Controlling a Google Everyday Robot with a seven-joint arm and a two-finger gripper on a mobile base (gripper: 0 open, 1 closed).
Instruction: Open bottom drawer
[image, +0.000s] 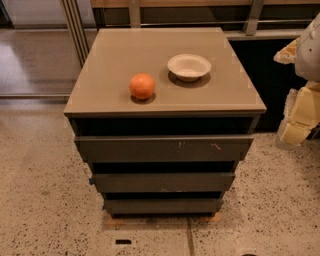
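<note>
A low cabinet with a tan top (115, 90) has three dark grey-brown drawers stacked in front. The bottom drawer (162, 205) is the narrowest, with a plain flat front, and sits pushed in just above the floor. Above it are the mid-width drawer (162, 182) and the widest drawer (165, 148), which has pale scratch marks. My gripper (300, 117) is at the far right edge of the camera view, pale yellow and white, raised beside the cabinet and well apart from the drawers.
An orange (142, 86) and a white bowl (189, 66) sit on the cabinet top. Speckled floor (40, 200) surrounds the cabinet. A metal-framed glass partition (75, 30) and a dark counter base (270, 75) stand behind.
</note>
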